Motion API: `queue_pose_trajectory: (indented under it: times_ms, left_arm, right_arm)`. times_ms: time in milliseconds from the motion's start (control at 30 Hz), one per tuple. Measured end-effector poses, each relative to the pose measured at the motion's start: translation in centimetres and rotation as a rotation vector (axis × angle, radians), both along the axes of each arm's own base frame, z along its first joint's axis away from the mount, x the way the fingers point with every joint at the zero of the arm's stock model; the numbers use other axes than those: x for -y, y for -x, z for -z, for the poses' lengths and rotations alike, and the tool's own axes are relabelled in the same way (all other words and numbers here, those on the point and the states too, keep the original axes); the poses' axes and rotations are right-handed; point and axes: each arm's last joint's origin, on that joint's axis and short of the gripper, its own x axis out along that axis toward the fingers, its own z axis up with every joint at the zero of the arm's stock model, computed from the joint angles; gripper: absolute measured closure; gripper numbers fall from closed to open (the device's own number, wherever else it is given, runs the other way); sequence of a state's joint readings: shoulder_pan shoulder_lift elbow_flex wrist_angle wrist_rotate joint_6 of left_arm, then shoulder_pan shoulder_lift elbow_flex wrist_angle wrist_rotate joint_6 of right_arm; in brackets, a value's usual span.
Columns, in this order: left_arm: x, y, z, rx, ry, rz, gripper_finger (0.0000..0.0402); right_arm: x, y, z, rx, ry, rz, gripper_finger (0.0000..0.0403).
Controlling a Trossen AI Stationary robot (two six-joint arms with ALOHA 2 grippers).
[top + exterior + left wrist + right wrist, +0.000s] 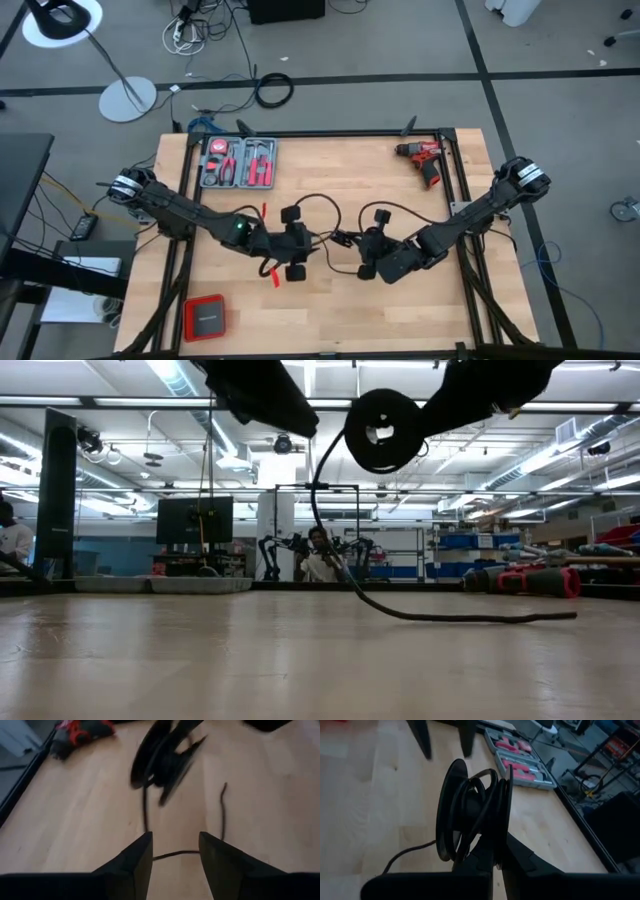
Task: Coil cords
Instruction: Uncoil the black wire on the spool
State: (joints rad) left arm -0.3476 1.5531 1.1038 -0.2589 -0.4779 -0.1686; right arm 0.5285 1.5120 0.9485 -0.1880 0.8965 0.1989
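A thin black cord (475, 800) is wound between the two discs of a black reel (454, 810). My right gripper (499, 860) is shut on the reel and holds it above the table's middle (350, 242). In the low view the cord's free part (330, 530) hangs from the reel (385, 430) and trails along the wood (450, 617). My left gripper (175, 840) stands open just left of the reel (318, 242), nothing between its fingers. A stretch of cord (175, 854) lies on the table beyond its tips. My right gripper pinches the rim of one reel disc (503, 840) between its two fingers, at the disc's lower edge. The fingers slant down from the table's right. The reel stands on edge, lifted clear of the table. The cord's tail (405, 856) hangs slack to the wood.
An open tool case (238, 162) lies at the far left of the table and a red drill (425, 160) at the far right. A red and black box (205, 317) sits near left. A thicker cable ring (273, 90) lies on the floor. A person (320, 565) shows behind the table.
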Motion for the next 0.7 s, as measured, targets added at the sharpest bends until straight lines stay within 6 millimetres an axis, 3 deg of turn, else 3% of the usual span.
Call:
queue_pose_trajectory:
  times_ms: [700]
  left_arm:
    - [-1.5,-1.6,2.6,-0.081,0.013,-0.051,0.0227]
  right_arm:
    - [-1.0,0.5,-0.3,0.023,0.068,-0.006,0.039]
